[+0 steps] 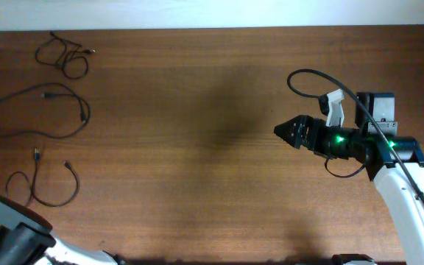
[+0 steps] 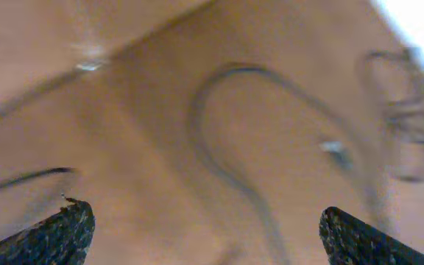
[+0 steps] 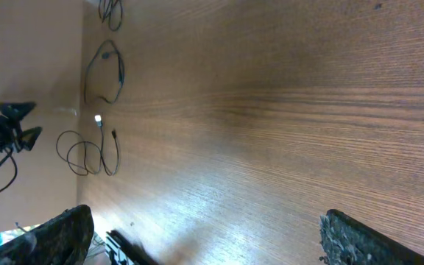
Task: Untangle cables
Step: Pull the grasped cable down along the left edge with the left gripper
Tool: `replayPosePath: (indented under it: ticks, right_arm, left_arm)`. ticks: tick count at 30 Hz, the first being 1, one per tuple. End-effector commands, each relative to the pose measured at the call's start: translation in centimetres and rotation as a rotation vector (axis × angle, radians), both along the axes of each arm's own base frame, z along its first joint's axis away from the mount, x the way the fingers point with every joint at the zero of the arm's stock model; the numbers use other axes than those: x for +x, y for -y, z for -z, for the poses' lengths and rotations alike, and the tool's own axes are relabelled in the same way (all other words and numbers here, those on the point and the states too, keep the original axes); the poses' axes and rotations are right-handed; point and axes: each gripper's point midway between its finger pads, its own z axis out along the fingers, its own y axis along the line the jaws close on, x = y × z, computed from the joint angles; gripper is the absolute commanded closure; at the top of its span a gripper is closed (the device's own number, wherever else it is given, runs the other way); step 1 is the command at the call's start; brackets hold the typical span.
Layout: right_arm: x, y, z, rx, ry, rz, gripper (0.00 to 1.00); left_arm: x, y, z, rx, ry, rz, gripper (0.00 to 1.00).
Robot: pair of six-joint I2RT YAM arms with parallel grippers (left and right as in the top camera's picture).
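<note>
Three separate thin black cables lie on the wooden table's left side: a small crumpled one (image 1: 65, 55) at the far corner, a wide loop (image 1: 39, 110) below it, and a curled strand (image 1: 46, 180) nearer the front. The right wrist view shows them far off (image 3: 105, 70), (image 3: 87, 154). My left gripper (image 2: 208, 235) is open, its fingers wide apart and nothing between them, over a blurred cable loop (image 2: 219, 147). My right gripper (image 1: 282, 132) hovers at the table's right, far from the cables, open and empty (image 3: 205, 235).
The left arm's body (image 1: 9, 235) fills the front left corner, close to the curled strand. The right arm's own thick black wire (image 1: 322, 77) arcs above its wrist. A white wall strip runs along the table's far edge (image 1: 212, 28).
</note>
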Motion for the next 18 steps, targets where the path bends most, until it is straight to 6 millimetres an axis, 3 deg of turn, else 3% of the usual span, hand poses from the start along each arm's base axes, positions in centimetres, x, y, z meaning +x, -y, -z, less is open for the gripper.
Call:
replayPosePath:
  ticks: [1, 5, 8, 12, 18]
  right_arm:
    - [0.2, -0.1, -0.1, -0.009, 0.014, -0.005, 0.01]
    - [0.3, -0.1, -0.2, -0.009, 0.017, -0.005, 0.01]
    - [0.3, -0.1, -0.2, -0.009, 0.017, -0.005, 0.01]
    - [0.2, -0.1, -0.1, -0.009, 0.013, -0.006, 0.01]
    - [0.0, -0.1, 0.0, -0.015, 0.013, -0.015, 0.01]
  left_arm:
    - [3.0, 4.7, -2.5, -0.232, 0.198, 0.086, 0.01]
    - [3.4, 9.1, 1.3, -0.173, -0.013, 0.247, 0.0]
    - [3.5, 11.1, 4.1, -0.126, -0.151, 0.259, 0.02]
    - [1.9, 11.2, 7.3, 0.045, -0.409, 0.265, 0.01]
    - [-1.5, 8.5, 9.7, 0.189, -0.647, 0.335, 0.07]
